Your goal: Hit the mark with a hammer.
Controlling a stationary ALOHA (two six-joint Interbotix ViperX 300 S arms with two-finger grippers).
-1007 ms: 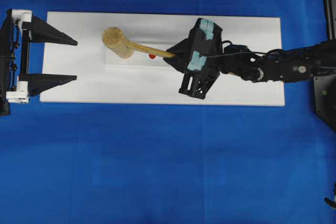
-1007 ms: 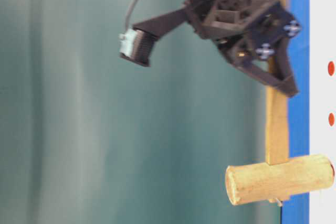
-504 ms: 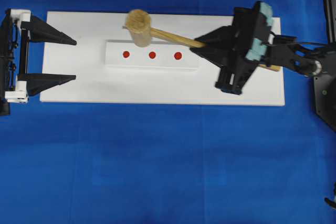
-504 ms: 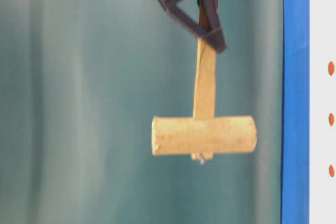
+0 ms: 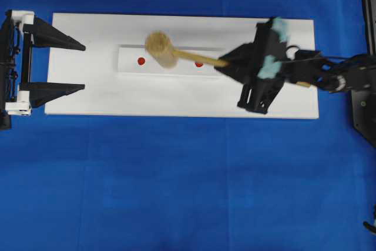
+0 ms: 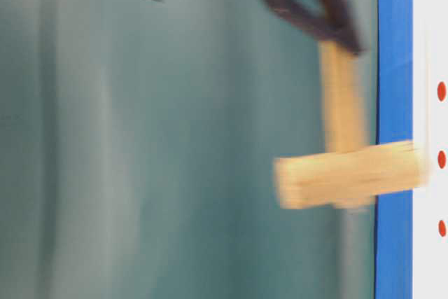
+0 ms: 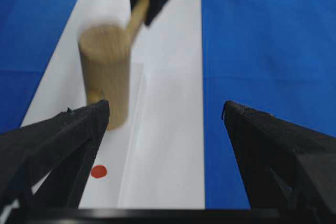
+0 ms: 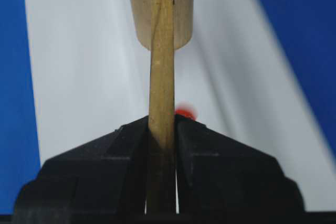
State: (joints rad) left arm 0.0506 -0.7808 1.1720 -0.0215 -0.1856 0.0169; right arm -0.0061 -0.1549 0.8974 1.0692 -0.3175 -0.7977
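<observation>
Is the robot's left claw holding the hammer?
No, the left gripper stands open and empty at the board's end, while the right gripper clamps the hammer handle.

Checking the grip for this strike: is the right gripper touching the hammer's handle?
Touching. In the right wrist view the right gripper has both fingers pressed against the hammer handle, with no gap on either side.

Lighting even and bright in all 4 views; no glare. Shadows soft and faint. Motion blur smears the hammer [image 6: 350, 176] heavily in the table-level view, with the dark gripper at 1 o'clock also streaked. Hammer head soft in the left wrist view. Overhead view sharp except around the right gripper [image 5: 226, 66].
</observation>
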